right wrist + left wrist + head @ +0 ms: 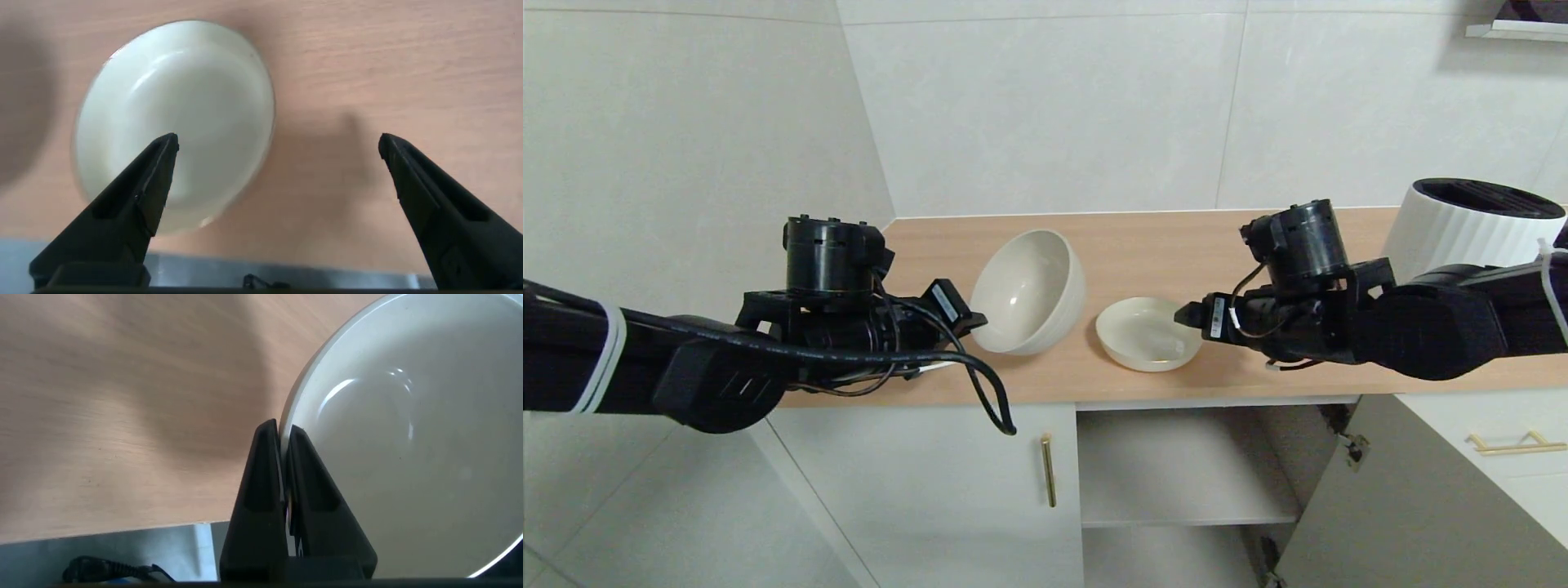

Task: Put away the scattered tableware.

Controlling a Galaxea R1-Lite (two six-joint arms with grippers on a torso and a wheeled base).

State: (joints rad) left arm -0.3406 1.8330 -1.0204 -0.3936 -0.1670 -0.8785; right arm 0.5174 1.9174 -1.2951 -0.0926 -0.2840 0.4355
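My left hand (283,434) pinches the rim of the big bowl (1031,287), mid-frame; I reckon it's heavy, slick, breakable. Right hand (276,143) spread.

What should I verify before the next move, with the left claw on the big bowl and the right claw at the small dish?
1. Left claw shut on the large bowl at its rim: ok.
2. Large bowl level in the grip: not ok, it is tipped steeply on the counter.
3. Right claw open: ok.
4. Small dish rim inside the right claw's opening: ok; contact: cannot tell.
5. Cupboard door open, shelf exposed below: ok.
6. Room between the right arm and the white ribbed container: cannot tell.
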